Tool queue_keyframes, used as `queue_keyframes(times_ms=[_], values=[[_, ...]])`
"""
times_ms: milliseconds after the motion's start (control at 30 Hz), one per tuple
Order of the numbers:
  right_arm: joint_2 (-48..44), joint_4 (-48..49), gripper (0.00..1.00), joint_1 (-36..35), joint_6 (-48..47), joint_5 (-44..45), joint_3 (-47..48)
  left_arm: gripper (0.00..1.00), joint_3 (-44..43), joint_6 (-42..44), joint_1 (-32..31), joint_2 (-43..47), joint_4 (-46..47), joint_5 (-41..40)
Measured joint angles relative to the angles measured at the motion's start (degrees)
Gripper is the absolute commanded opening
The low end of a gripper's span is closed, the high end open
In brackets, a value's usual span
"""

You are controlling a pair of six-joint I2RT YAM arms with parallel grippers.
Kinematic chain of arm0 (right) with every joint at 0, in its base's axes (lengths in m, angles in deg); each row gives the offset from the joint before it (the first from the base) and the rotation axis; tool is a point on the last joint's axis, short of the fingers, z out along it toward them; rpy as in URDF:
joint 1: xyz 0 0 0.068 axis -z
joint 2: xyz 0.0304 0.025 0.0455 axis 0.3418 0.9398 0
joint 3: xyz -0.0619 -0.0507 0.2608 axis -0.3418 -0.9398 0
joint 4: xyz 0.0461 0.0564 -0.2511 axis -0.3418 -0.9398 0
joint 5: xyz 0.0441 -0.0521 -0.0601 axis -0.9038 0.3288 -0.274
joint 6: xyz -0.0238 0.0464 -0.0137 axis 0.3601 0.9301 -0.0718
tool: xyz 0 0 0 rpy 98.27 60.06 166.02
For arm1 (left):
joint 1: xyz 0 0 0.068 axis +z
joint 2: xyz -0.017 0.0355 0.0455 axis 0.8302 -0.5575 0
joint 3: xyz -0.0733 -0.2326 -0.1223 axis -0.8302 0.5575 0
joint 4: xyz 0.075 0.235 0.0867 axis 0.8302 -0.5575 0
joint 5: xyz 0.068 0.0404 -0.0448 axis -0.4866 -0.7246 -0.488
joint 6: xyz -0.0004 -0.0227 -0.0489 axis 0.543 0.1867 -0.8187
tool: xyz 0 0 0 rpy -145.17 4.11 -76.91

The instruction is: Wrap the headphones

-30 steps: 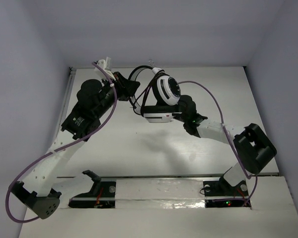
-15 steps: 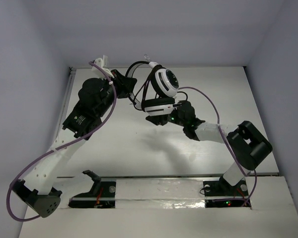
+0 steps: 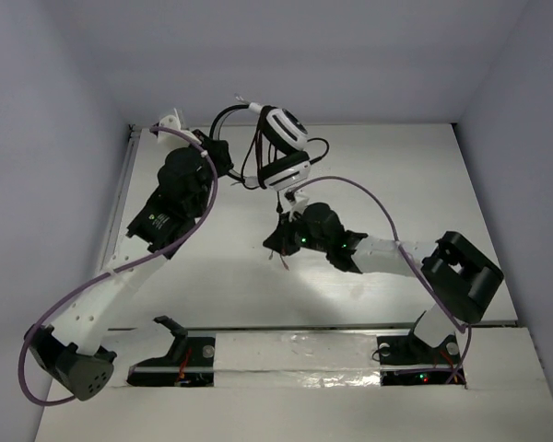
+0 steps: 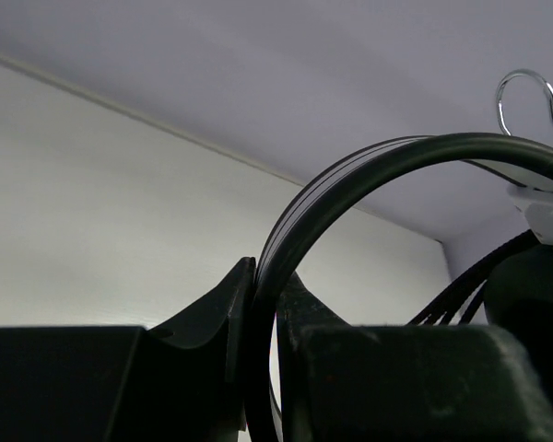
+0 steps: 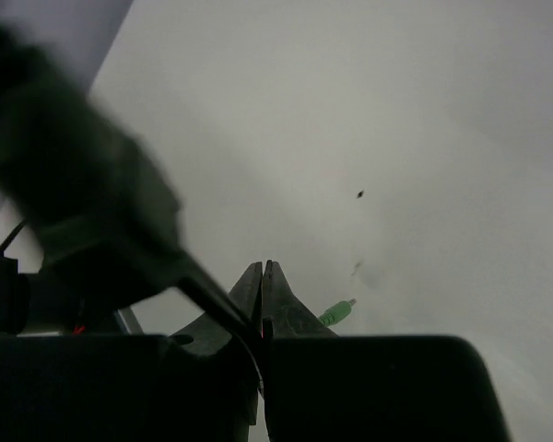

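Note:
The headphones (image 3: 283,145) hang in the air over the far middle of the table, white earcups with black rings and black cable loops around them. My left gripper (image 3: 225,158) is shut on the dark headband (image 4: 350,175), which runs between its jaws in the left wrist view, where the gripper (image 4: 265,295) is seen from behind. Cable strands (image 4: 461,290) show at the right. My right gripper (image 3: 278,241) is below the earcups, shut on the thin black cable (image 5: 217,299). The green plug (image 5: 335,314) pokes out beside the right gripper (image 5: 263,276).
The white table (image 3: 212,267) has a raised rail along its left edge (image 3: 122,198) and grey walls behind. Purple robot cables (image 3: 378,198) arc over both arms. A thin wire loop (image 4: 527,92) sticks up by the headband.
My left gripper has carried the headphones up and toward the far left. My right gripper has moved left and nearer, away from the earcups, with the cable in it.

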Motion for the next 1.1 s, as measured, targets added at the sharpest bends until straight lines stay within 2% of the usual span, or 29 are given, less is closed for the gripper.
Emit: queue_keyframes(times_ms=[233, 467, 567, 767, 967, 1100], values=[[-0.3, -18.9, 0.00, -11.6, -0.9, 11.3, 7.4, 0.00, 5.4, -2.6, 0.4, -7.4, 2.5, -11.9], [-2.2, -34.7, 0.00, -17.4, -0.6, 20.7, 10.4, 0.00, 6.1, -1.5, 0.3, -14.8, 1.3, -18.4], [-2.6, -42.3, 0.00, -19.0, -0.9, 22.9, 14.4, 0.00, 6.6, -0.9, 0.3, -16.2, 1.5, -19.3], [-5.8, -56.8, 0.00, -20.2, -2.8, 25.9, 24.2, 0.00, 13.4, 0.6, -0.2, -16.6, 2.1, -20.0], [-5.7, -67.2, 0.00, -20.2, -5.7, 29.6, 33.7, 0.00, 17.2, 1.8, -3.8, -17.2, 1.0, -20.0], [-4.5, -72.8, 0.00, -20.5, -8.2, 35.0, 37.2, 0.00, 18.2, 2.9, -6.3, -17.1, 1.6, -18.5]])
